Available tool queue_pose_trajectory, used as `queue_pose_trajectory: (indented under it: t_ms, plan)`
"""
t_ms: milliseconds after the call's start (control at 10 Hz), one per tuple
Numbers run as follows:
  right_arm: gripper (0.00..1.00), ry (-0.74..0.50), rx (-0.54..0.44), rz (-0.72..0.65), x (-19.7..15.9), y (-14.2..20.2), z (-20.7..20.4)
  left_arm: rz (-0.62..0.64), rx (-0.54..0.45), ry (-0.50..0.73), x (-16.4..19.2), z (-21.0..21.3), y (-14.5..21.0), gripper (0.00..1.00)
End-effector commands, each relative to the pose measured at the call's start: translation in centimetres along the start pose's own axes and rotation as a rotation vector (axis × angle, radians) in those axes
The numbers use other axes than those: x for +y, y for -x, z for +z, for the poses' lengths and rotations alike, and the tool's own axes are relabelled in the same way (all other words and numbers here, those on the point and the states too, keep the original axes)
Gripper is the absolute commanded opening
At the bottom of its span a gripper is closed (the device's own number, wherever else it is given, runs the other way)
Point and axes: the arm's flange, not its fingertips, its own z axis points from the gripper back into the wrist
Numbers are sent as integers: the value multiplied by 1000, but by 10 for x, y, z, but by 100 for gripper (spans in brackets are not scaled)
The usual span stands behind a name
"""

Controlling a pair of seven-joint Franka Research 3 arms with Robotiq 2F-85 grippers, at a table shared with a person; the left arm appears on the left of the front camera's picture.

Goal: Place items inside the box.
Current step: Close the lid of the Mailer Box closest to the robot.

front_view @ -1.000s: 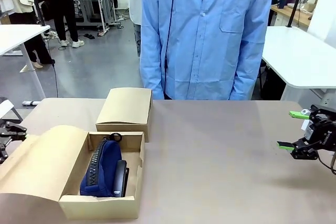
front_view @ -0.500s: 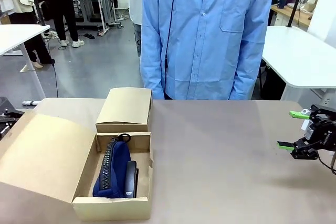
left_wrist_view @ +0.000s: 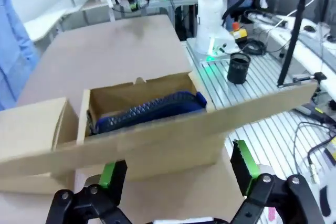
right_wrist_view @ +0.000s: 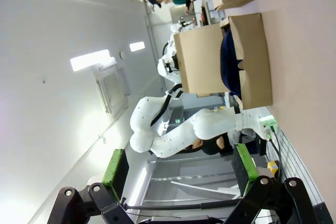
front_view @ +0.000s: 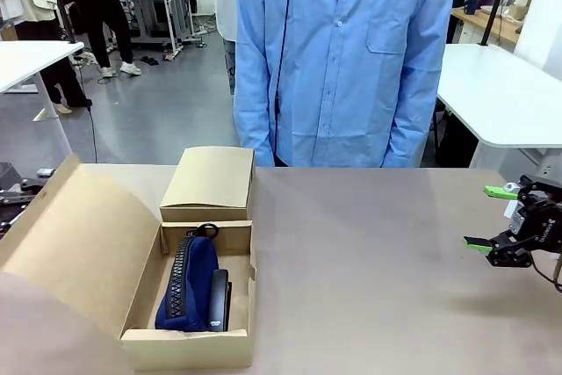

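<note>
An open cardboard box (front_view: pixel 189 349) sits at the table's near left with its lid (front_view: pixel 79 243) tilted up on the left side. Inside lie a navy zip pouch (front_view: pixel 186 283) and, to its right, a black stapler (front_view: pixel 218 299). In the left wrist view my left gripper (left_wrist_view: pixel 176 166) is open, close behind the raised lid (left_wrist_view: pixel 252 106), and the pouch (left_wrist_view: pixel 152 109) shows in the box beyond it. I cannot tell whether the fingers touch the lid. My right gripper (front_view: pixel 481 217) hangs open and empty over the table's right edge, far from the box.
A closed cardboard box (front_view: pixel 211 180) stands just behind the open one. A person in a blue shirt (front_view: pixel 342 59) stands at the far side with arms down. The brown tabletop (front_view: pixel 369 278) stretches bare between the boxes and my right gripper.
The lid has swung up from lying flat at the left to a raised tilt, and the open box has slid a little to the right. My right gripper has not moved.
</note>
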Motion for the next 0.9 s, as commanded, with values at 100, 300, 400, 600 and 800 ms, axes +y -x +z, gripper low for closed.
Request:
queue_pose_trajectory:
  t_ms: [100,300,400,600,800]
  plan:
    - [100,6,10,5,3,3,1,-61,123,-45,-8,-90,-28,100]
    - [100,6,10,5,3,3,1,-10,265,-30,-11,-122,-17,100]
    - [100,6,10,5,3,3,1,-65,126,-2,40,-56,-36,100]
    - [100,6,10,5,3,3,1,-65,126,-2,40,-56,-36,100]
    - [100,6,10,5,3,3,1,-65,126,-2,40,-56,-36,100]
